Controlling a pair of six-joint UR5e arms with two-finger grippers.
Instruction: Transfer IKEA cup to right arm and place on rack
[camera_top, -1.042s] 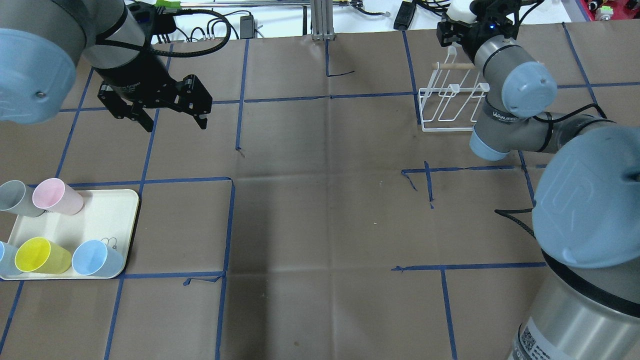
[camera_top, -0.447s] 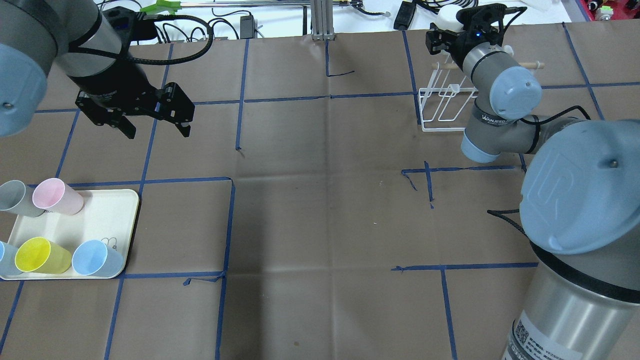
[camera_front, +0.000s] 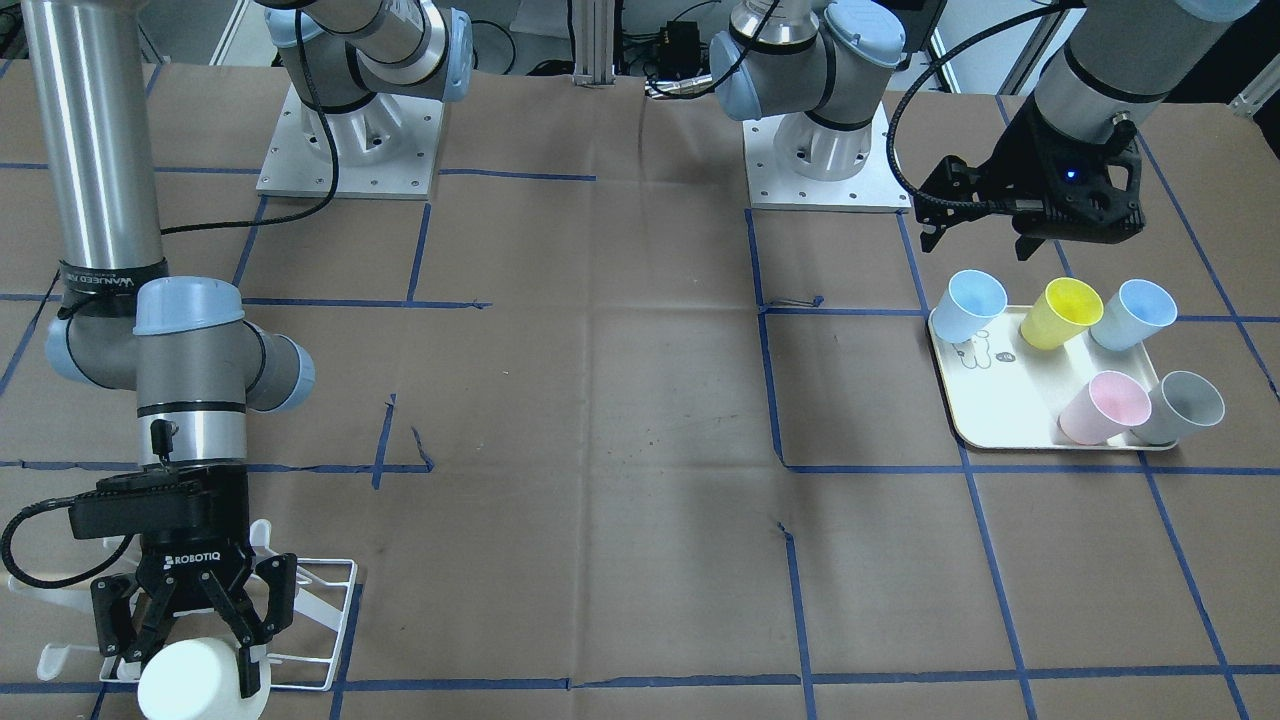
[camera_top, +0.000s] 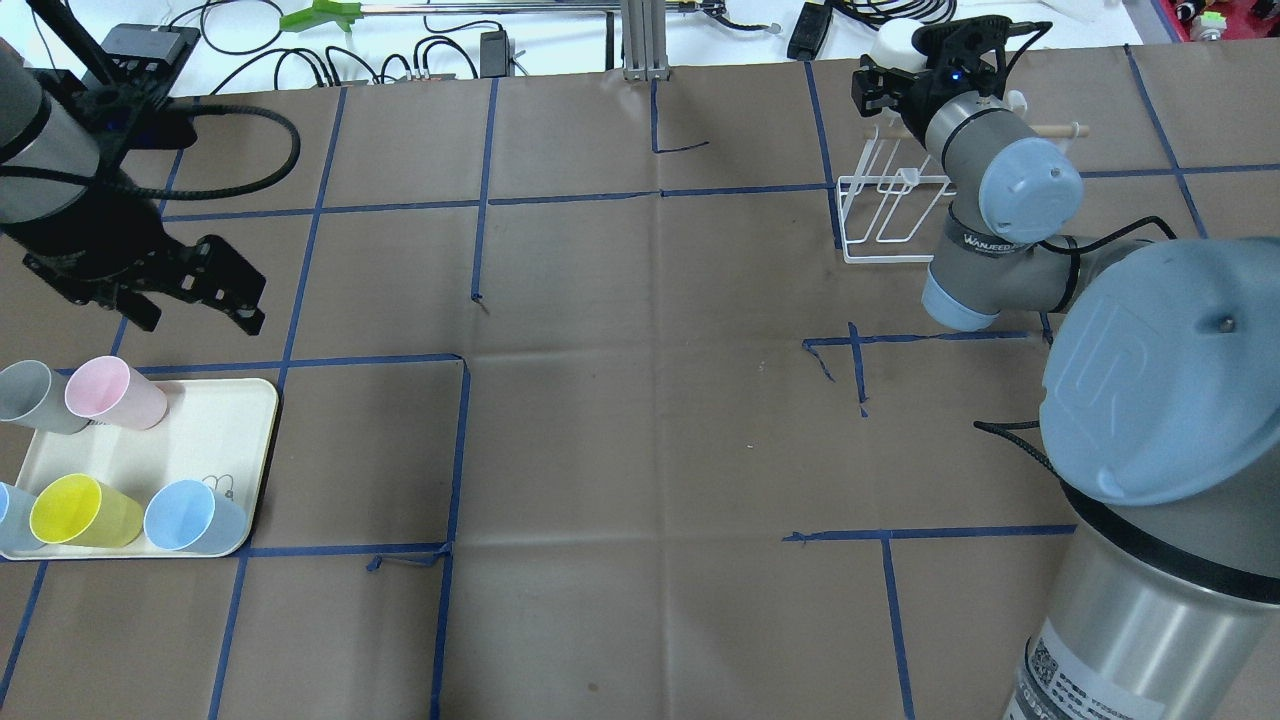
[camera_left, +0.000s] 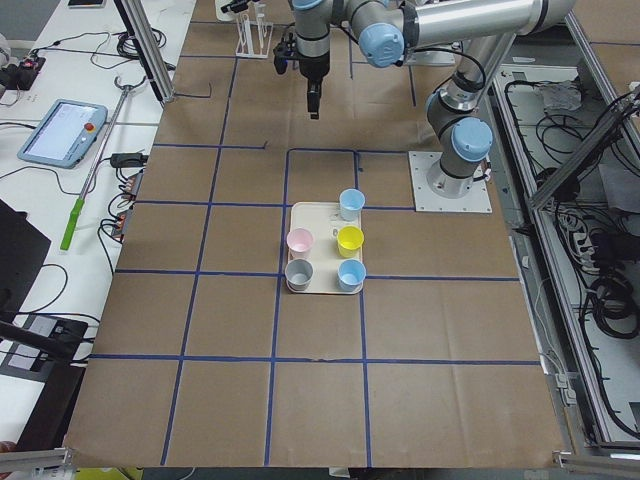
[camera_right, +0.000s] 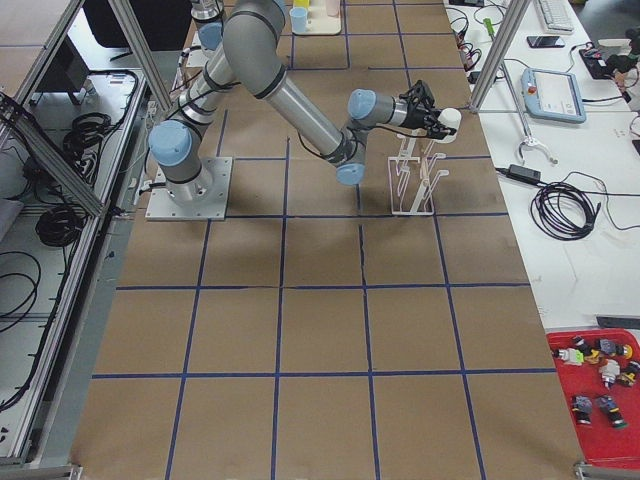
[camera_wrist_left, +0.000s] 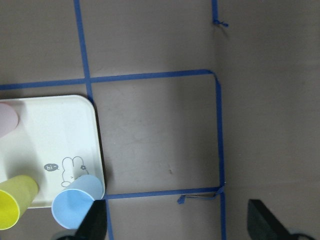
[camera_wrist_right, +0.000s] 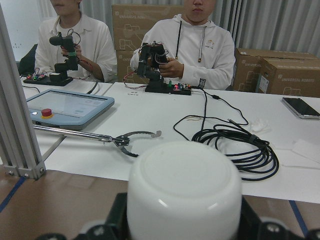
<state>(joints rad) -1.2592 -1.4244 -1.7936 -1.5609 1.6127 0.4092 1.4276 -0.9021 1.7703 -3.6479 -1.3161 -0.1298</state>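
My right gripper (camera_front: 185, 645) is shut on a white IKEA cup (camera_front: 200, 682), held upside down with its base pointing up. The cup fills the lower middle of the right wrist view. It hangs over the far end of the white wire rack (camera_top: 890, 215), near the wooden dowel; I cannot tell whether it touches the rack (camera_front: 325, 620). My left gripper (camera_top: 195, 318) is open and empty, hovering beyond the tray's far edge. Its fingertips (camera_wrist_left: 95, 220) frame bare, taped table beside the tray in the left wrist view.
A cream tray (camera_top: 225, 425) at the near left holds pink (camera_top: 110, 392), grey (camera_top: 30, 395), yellow (camera_top: 80, 510) and blue cups (camera_top: 190, 515). Cables and a metal post lie along the far table edge. Two people sit behind a white bench (camera_wrist_right: 165, 115) beyond the rack.
My left arm has swung left and back toward the tray, still open. The right gripper with the white cup shifted slightly left over the rack, then held still.
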